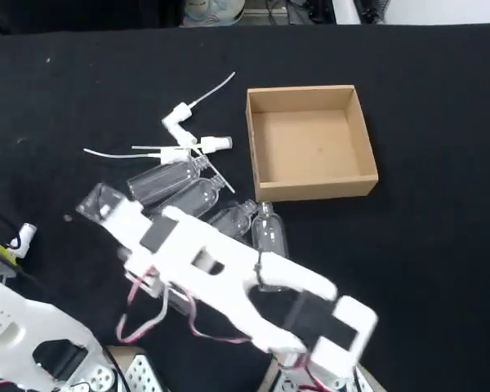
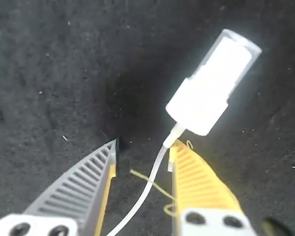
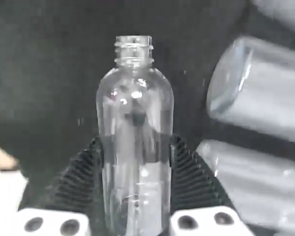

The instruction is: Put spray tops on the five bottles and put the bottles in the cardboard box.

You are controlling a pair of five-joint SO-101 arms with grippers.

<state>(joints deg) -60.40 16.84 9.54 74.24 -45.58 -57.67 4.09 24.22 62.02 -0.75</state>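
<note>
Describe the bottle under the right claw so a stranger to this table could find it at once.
Find the cardboard box, then follow the loose clear bottles lying leftward from its near corner. Past the last one, the right claw hovers over one more bottle. It alone lies below and between two ribbed black fingers; the others lie free on the table.
</note>
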